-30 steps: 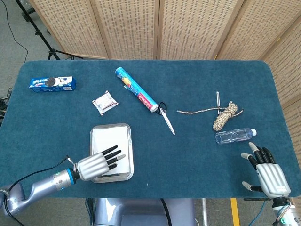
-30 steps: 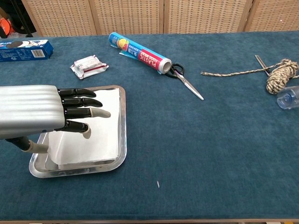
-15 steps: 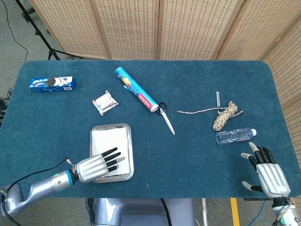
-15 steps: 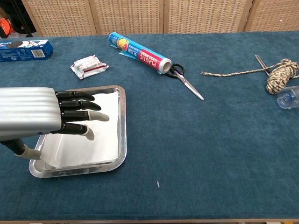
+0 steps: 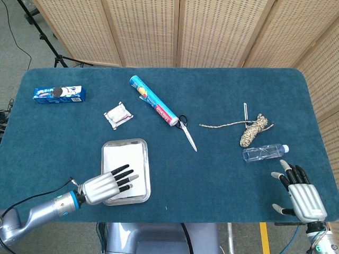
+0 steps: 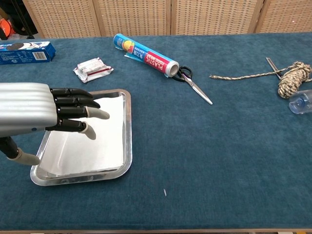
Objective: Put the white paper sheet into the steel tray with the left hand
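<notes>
At lower left, the left hand (image 6: 44, 112), fingers spread and holding nothing, had risen slightly since a second earlier, leaving the white paper sheet (image 6: 92, 141) flat inside the steel tray (image 6: 126, 161); the placing looked done. The right hand (image 5: 302, 194) rested open at lower right. Farther up, the blue roll (image 6: 146, 57) read "PLASTIC".

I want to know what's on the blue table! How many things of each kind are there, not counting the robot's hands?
Steel tray: 1
White paper sheet: 1
Cookie box: 1
Small wrapped packet: 1
Plastic wrap roll: 1
Scissors: 1
Rope bundle: 1
Water bottle: 1
Thin stick: 1
Total: 9
</notes>
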